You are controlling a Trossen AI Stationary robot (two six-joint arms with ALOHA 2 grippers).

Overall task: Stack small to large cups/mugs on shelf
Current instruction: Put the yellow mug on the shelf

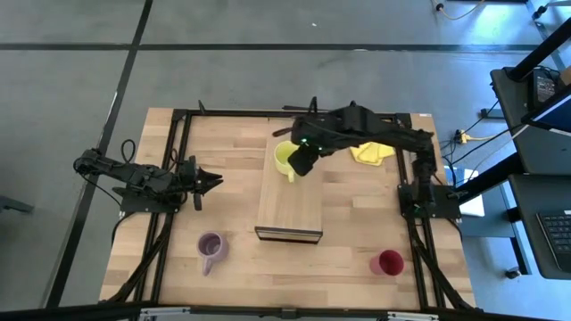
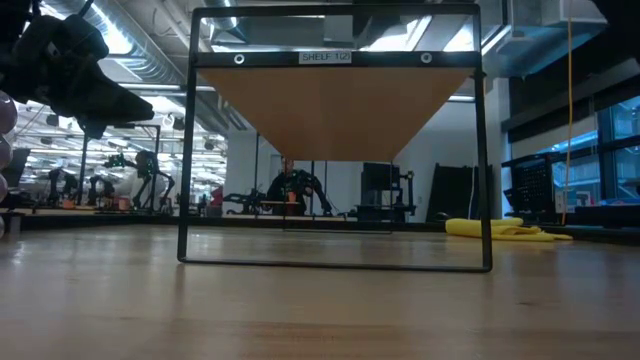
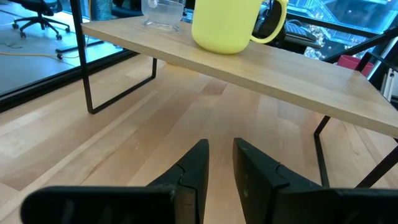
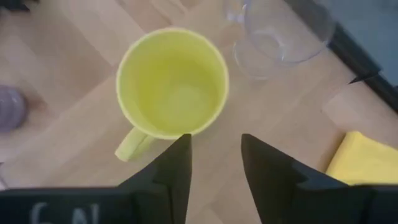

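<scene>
Yellow-green mug on shelf | label "SHELF 112" | right end effector spread above | left end effector slightly parted

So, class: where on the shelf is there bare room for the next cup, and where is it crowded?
The shelf is bare from the yellow mug to its dark front edge. The far end is crowded: the glass and yellow mug sit side by side, the right gripper open above them. The purple mug and red cup wait on the table.
</scene>
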